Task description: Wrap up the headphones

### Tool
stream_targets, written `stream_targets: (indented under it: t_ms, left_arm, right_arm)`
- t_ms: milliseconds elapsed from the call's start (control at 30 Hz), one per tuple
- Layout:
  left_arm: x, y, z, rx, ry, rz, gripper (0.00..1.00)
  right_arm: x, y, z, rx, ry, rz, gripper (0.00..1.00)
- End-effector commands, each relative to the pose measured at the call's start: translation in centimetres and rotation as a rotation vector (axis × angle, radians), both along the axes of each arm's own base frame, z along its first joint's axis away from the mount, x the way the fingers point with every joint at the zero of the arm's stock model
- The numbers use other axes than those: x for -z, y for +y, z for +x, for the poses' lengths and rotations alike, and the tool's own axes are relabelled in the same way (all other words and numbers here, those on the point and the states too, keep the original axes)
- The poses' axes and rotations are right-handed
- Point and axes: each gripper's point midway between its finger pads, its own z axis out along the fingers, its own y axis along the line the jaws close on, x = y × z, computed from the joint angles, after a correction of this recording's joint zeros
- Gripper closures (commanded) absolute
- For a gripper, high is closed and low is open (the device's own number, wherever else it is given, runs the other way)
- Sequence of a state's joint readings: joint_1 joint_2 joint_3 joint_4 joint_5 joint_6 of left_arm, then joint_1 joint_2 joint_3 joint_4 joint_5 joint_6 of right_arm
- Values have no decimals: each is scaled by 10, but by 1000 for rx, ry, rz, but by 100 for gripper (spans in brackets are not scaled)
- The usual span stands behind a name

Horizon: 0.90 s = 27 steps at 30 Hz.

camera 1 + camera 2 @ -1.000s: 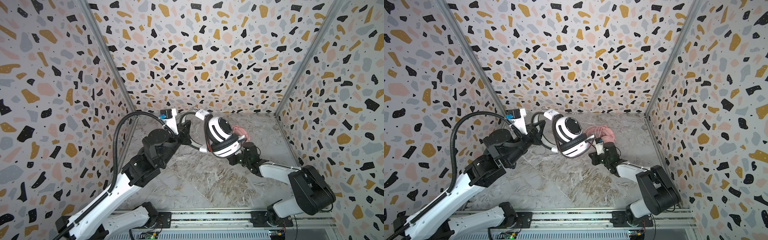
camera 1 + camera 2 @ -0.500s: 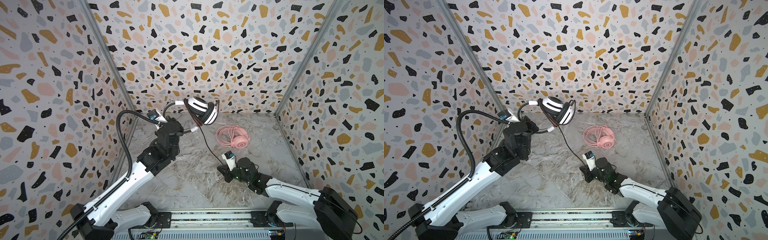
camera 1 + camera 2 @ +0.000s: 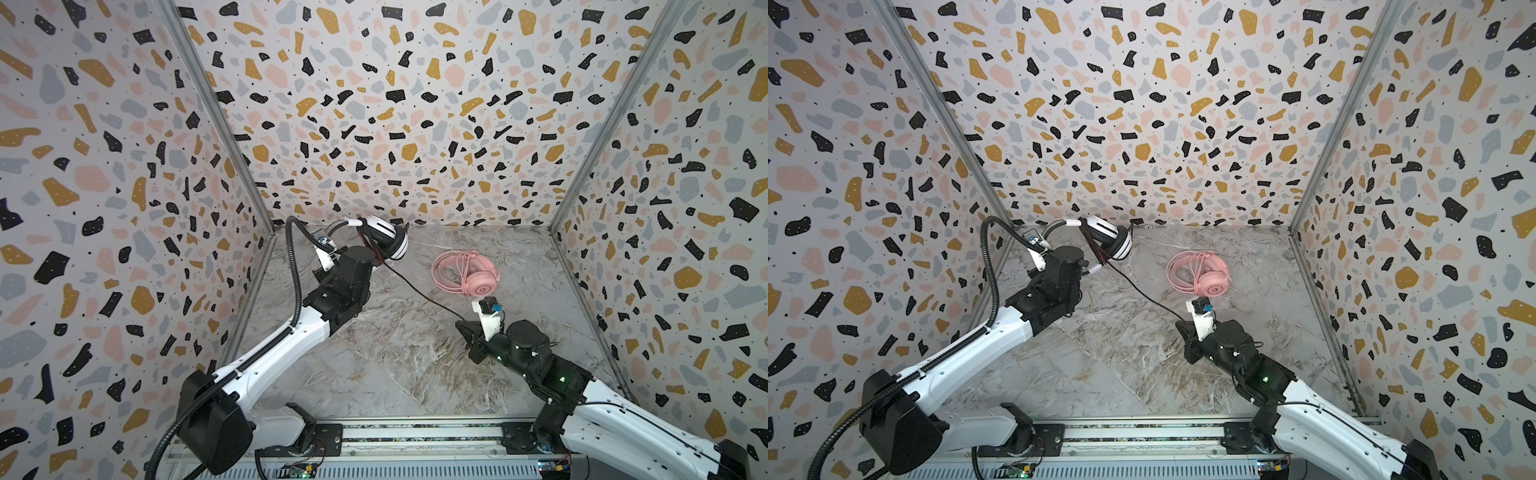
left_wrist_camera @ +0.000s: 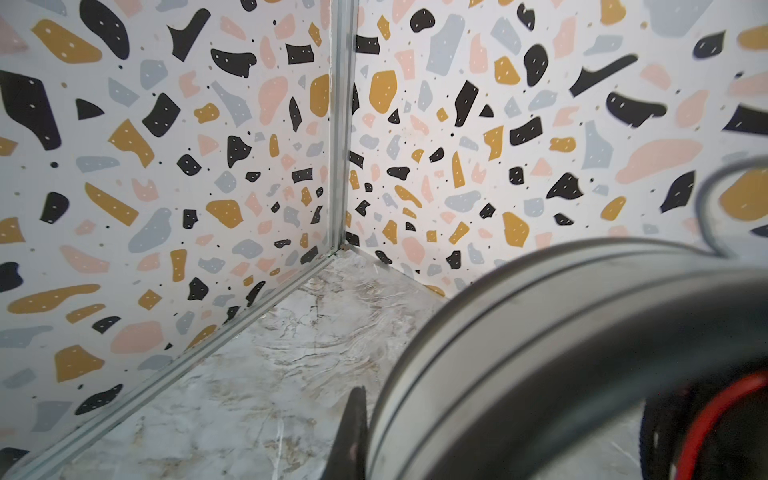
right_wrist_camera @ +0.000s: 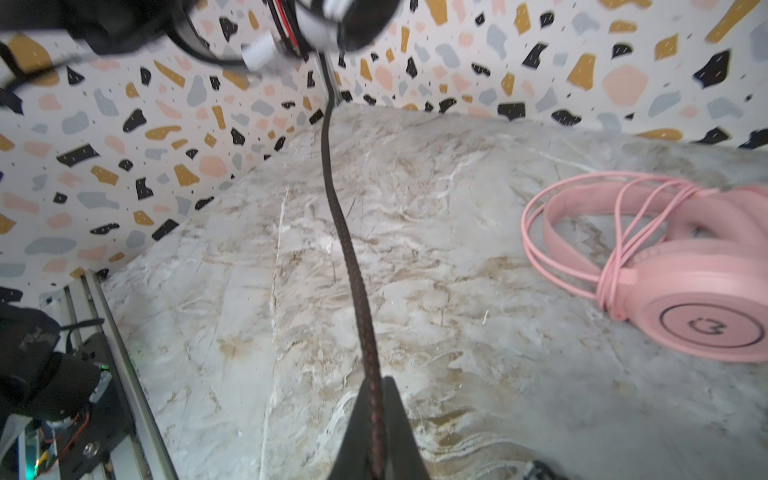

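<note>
While the left gripper (image 4: 365,440) clamps the white headset (image 3: 384,243), raised at 11 o'clock, the right gripper (image 5: 376,419) pinches the cable (image 5: 349,257) near the table (image 3: 374,374) middle; the cable runs straight toward 11 from it. The pink headset (image 3: 465,274), already wound, lies at 1 o'clock.

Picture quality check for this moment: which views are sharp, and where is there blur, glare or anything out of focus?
Both top views: soft even light, sharp, no glare. Left wrist view: the white-and-black headset, very close, is out of focus; the walls behind are crisp. Right wrist view: that headset is smeared at the frame's edge, while the black cable and pink headset are fairly sharp.
</note>
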<state>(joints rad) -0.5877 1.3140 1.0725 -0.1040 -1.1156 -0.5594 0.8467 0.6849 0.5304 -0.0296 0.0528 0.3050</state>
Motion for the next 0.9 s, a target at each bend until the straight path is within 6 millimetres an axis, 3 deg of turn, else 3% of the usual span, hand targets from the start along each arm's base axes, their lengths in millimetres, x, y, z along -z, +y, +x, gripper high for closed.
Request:
stream_targets:
  t_ms: [0,133,233,333,467,667,867]
  left_arm:
    - [-4,6,-2,-78,-30,42,100]
    - [23,-10,-5,-37,60,150,100]
    - [40,-47,3,173,180,265,100]
    - [54,-72,-2,306,275,390,100]
    - [75,-118,-11,626,425,477,100]
    - [83,-163,-42,972,497,420,100]
    - [96,-209,-102,1424,541,334,100]
  right_arm:
    - [-37,-12,2,45,-72,-7,94]
    - [-78,-16,9,81,-159,12,94]
    - [-104,-20,18,120,-224,-8,95]
    - [-126,-27,28,170,-267,-24,95]
    - [-146,-46,43,239,-305,-21,95]
    - [-143,-77,69,288,-271,24,95]
    - [-122,-92,92,304,-214,38,95]
